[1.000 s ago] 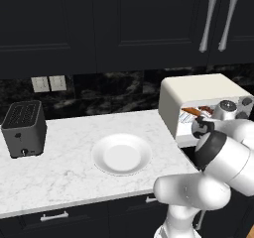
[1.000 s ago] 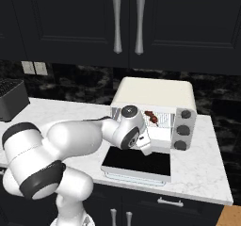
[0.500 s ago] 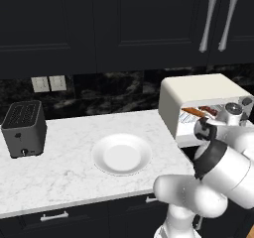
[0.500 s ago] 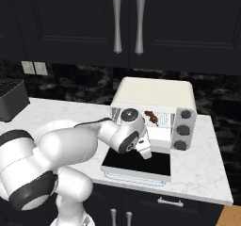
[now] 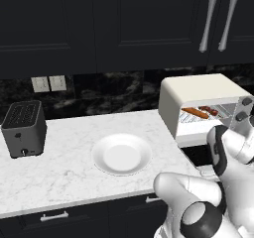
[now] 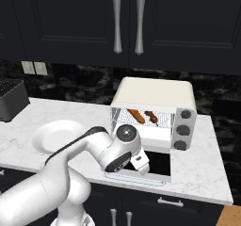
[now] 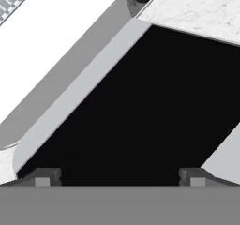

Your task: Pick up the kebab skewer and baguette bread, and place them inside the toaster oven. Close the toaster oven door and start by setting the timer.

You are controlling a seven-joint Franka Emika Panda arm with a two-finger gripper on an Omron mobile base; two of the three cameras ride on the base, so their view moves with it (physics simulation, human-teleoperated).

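Observation:
The cream-white toaster oven [image 5: 198, 95] [image 6: 155, 94] stands at the right of the counter. On its wire rack lie the baguette bread [image 5: 194, 113] [image 6: 136, 116] and, beside it, the kebab skewer [image 5: 209, 110] [image 6: 151, 117]. The toaster oven door [image 6: 159, 164] [image 7: 140, 102] hangs folded down flat, its dark glass facing up. My gripper [image 6: 141, 164] [image 7: 118, 177] hovers low over the left part of that glass, in front of the oven mouth. It is open, fingertips [image 7: 44, 177] far apart, nothing between them. In the left base view my own arm covers the hand.
A white plate [image 5: 121, 155] [image 6: 56, 135] sits mid-counter, left of the oven. A black slot toaster [image 5: 24, 128] [image 6: 12, 98] stands at the far left. Dark knobs [image 6: 181, 129] run down the oven's right side. The counter's front edge [image 6: 197, 197] runs just beyond the lowered door.
My hand has drawn back from the oven mouth and dropped toward the lowered door. The gripper has stayed open. Baguette and skewer have not moved.

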